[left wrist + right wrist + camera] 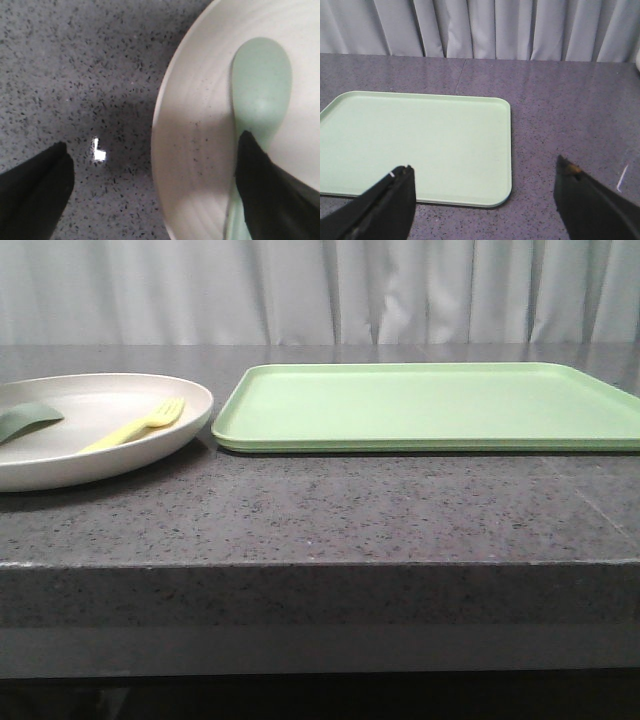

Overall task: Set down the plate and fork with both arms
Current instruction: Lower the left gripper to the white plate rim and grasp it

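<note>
Plate (95,445) first: it sits on the stone counter (330,510) just left of the green tray (430,405), rim almost touching the tray's near-left corner. It looks stiff and matte, wide and shallow, so I judge it moderately heavy for one pinch and likely to tip if I take it off-centre. The raised rim is the place to grab, one pad under the lip and one on top, and the matte surface should give decent friction.

My left gripper (155,192) hangs above the plate's edge, jaws spread wide, one finger (35,195) over bare counter outside the rim and the other over the dish, partly covering the grey-green spoon piece (260,85) that lies in it. So I'm straddling the rim (165,125), holding nothing.

Fork (140,425) now: pale yellow plastic, small, surely light and a bit slippery, lying in the plate on the side nearest the tray. Its long axis runs diagonally, tines pointing up toward the tray's far-left corner, handle trailing toward the plate's front rim. It lies flat against the dish, so a pinch across the narrow handle looks best, and a thin handle on a sloped surface could skid away from my pads.

My right gripper (482,200) hovers off the tray's right edge, fingers wide apart and empty, over the tray corner and bare counter. The tray carries nothing that I can see.
</note>
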Robot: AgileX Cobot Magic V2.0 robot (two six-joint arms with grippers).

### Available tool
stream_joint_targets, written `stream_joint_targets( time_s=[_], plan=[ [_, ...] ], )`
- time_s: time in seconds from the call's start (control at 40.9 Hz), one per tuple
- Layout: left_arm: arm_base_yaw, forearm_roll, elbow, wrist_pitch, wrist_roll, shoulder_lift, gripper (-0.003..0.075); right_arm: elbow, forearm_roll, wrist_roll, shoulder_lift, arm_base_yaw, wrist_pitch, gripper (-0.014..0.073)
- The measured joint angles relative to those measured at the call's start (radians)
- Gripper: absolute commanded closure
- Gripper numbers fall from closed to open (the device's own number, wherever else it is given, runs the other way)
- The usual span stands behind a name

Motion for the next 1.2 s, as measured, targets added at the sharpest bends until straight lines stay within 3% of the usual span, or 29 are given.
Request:
stream_joint_targets(
  time_s=[0.44, 0.587, 0.831, 0.953, 1.198],
  plan=[
    [0.000, 0.000, -0.005, -0.020, 0.000, 0.063, 0.0131, 0.000, 0.000, 0.000, 0.000, 0.000, 0.004, 0.0003],
    [0.000, -0.002, -0.005, -0.020, 0.000, 0.066, 0.0266, 0.000, 0.000, 0.000, 0.000, 0.000, 0.004, 0.0003],
    [0.000, 0.000, -0.005, -0.020, 0.000, 0.066, 0.0606, 0.000, 0.000, 0.000, 0.000, 0.000, 0.004, 0.0003],
    [0.000, -0.002, -0.005, -0.020, 0.000, 0.066, 0.0739, 0.000, 0.000, 0.000, 0.000, 0.000, 0.007, 0.0003],
    [0.004, -0.022, -0.010, -0.022, 0.000, 0.066, 0.0738, 0.000, 0.000, 0.000, 0.000, 0.000, 0.013, 0.0003]
  ],
)
